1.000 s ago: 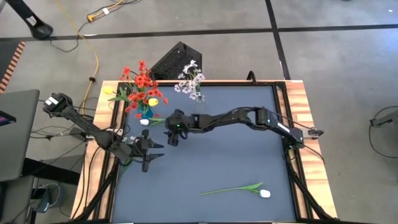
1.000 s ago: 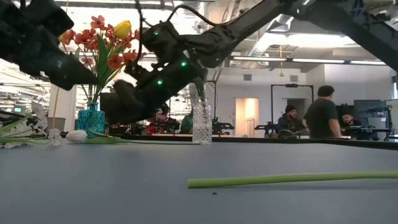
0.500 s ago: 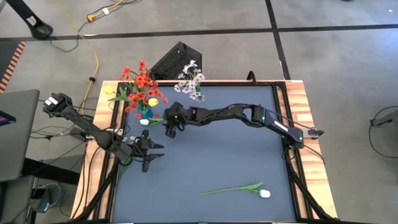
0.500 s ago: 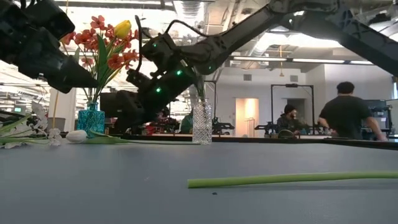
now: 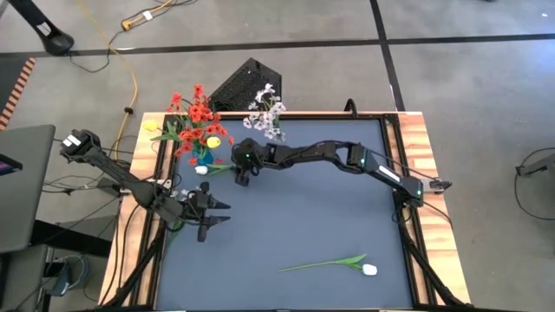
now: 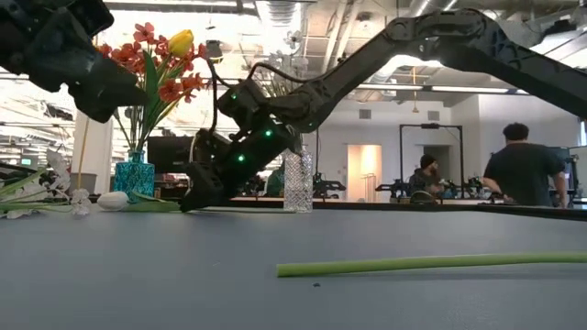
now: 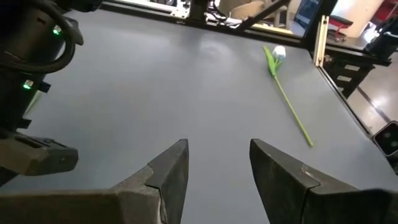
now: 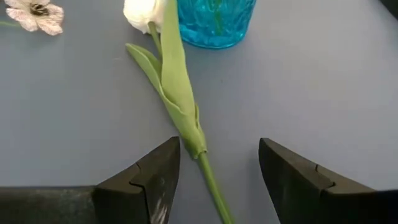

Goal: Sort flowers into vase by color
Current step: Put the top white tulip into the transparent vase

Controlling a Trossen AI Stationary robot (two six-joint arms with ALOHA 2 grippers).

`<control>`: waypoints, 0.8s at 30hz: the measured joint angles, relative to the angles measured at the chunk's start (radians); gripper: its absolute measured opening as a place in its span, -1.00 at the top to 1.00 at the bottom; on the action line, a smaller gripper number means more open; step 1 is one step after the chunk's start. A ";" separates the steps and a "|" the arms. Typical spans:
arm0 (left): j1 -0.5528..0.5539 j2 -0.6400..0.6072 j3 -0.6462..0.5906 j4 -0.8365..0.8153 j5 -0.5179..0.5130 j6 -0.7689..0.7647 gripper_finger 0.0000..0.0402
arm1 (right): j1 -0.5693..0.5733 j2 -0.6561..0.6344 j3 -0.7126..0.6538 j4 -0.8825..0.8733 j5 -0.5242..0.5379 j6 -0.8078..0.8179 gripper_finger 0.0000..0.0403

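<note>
A white tulip (image 8: pixel 175 87) lies flat on the table beside the blue vase (image 5: pixel 201 157), its bud (image 5: pixel 201 170) toward the table's left. The blue vase holds red blossoms (image 5: pixel 198 113) and a yellow tulip (image 6: pixel 181 41). My right gripper (image 8: pixel 217 165) is low over the table and open, one finger on each side of the tulip's stem (image 8: pixel 211 182) without touching it. A clear vase (image 6: pixel 297 181) with small white blossoms (image 5: pixel 266 119) stands at the far edge. A second white tulip (image 5: pixel 368 269) lies near the front edge. My left gripper (image 5: pixel 213 217) hovers open at the left.
A loose white blossom (image 8: pixel 37 15) lies near the tulip's bud. A black box (image 5: pixel 247 82) stands behind the table's far edge. A laptop (image 5: pixel 22 186) sits off the table's left side. In the low view, people (image 6: pixel 514 174) stand in the room beyond.
My right gripper has gone toward the table's far edge and down, coming low over the stem of the white tulip beside the blue vase, its fingers staying open. The flowers have kept still.
</note>
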 joint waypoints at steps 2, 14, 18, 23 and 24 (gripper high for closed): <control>0.000 0.000 0.004 0.000 0.000 0.000 0.21 | -0.003 -0.001 0.001 -0.021 -0.037 -0.001 -0.18; 0.000 0.000 0.007 -0.003 0.004 -0.015 0.21 | 0.021 -0.009 0.013 -0.138 -0.098 -0.035 0.82; 0.000 0.000 0.007 -0.004 0.029 -0.034 0.21 | 0.027 -0.006 0.055 -0.196 -0.100 0.028 0.89; 0.000 0.000 0.007 -0.003 0.075 -0.036 0.21 | 0.043 -0.005 0.161 -0.458 -0.127 0.048 0.90; 0.000 0.000 0.007 -0.003 0.087 -0.036 0.21 | 0.050 -0.005 0.176 -0.505 -0.127 0.035 0.92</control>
